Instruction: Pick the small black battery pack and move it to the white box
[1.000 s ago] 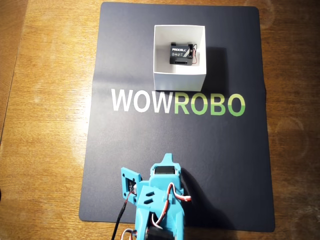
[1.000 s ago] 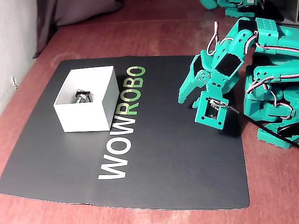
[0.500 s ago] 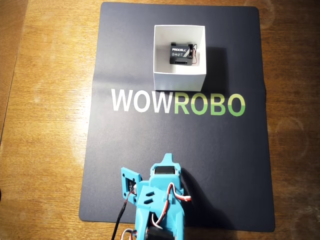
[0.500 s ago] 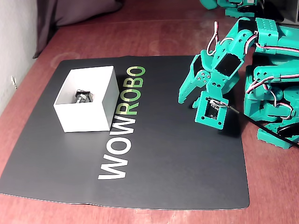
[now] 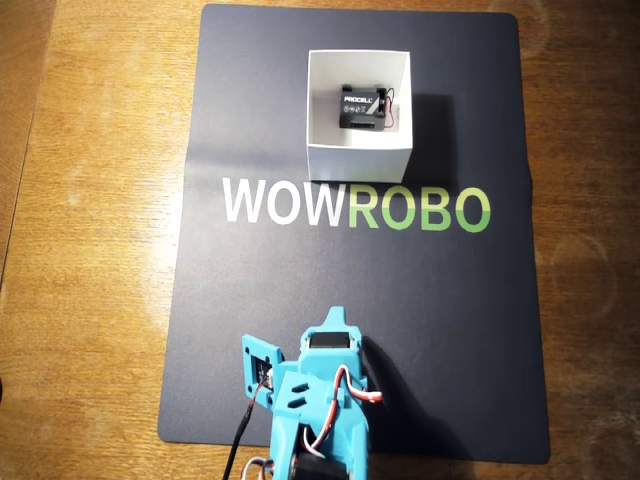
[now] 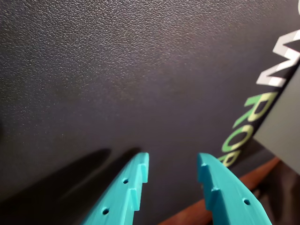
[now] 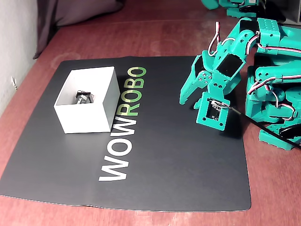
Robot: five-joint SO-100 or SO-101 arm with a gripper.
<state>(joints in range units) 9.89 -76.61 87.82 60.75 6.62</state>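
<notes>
In the overhead view the teal arm (image 5: pixel 318 405) sits at the near edge of the black mat (image 5: pixel 260 300), well apart from everything else. Its gripper (image 6: pixel 172 169) hangs empty above the mat, jaws narrowly parted. Beyond the WOWROBO lettering (image 5: pixel 356 205), the white box (image 5: pixel 358 158) stands at the far side, with the battery pack (image 5: pixel 360 107) lying inside it.

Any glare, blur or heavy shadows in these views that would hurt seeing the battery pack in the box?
Overhead view: the small black battery pack is sharp, lettering readable, inside the white box; glare only on the wooden table. Fixed view: the box wall hides most of the pack. Wrist view: close and soft, the gripper casting shadows on the black mat.
</notes>
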